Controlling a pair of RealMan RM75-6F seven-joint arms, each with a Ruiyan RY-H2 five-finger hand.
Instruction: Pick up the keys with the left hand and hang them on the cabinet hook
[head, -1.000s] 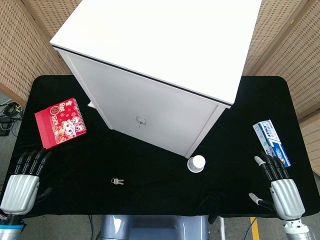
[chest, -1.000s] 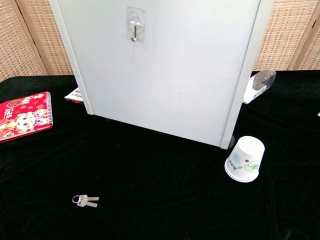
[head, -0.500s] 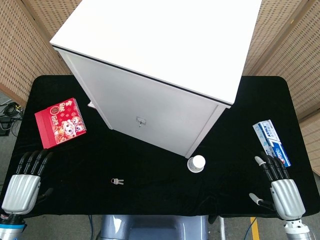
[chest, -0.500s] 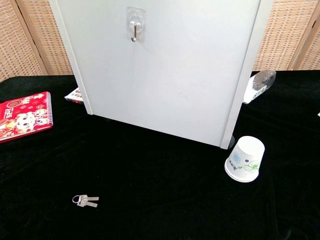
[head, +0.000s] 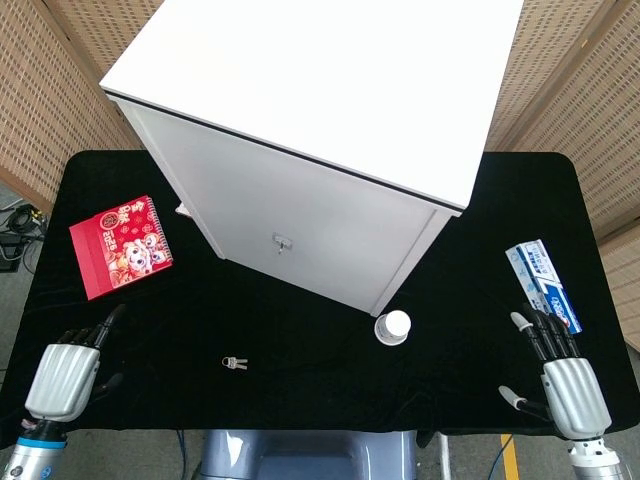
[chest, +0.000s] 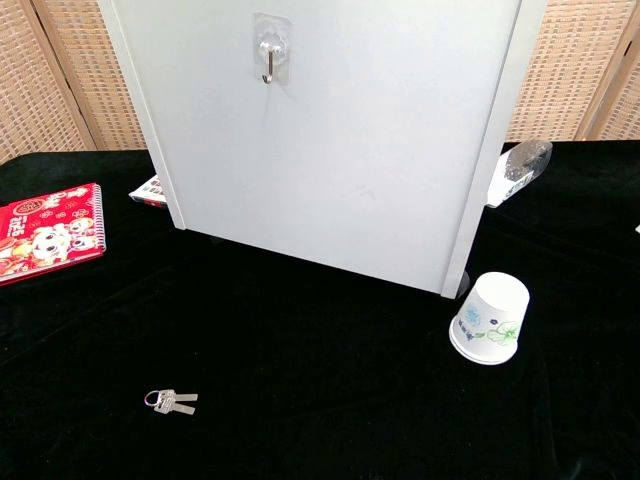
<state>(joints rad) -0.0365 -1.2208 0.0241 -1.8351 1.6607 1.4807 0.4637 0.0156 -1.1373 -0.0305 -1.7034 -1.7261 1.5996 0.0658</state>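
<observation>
Nothing is done yet: the keys (head: 234, 363) lie untouched on the counter (head: 320, 400), apart from the left hand (head: 65, 380), whose fingers (head: 100, 331) are empty and partly curled, and the cabinet's hook (chest: 267, 62) hangs bare.

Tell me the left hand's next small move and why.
Probably slide the left hand toward the keys and lower over them. The keys lie flat on the black table, untouched, well to that hand's right, and the cabinet hook is bare.
</observation>
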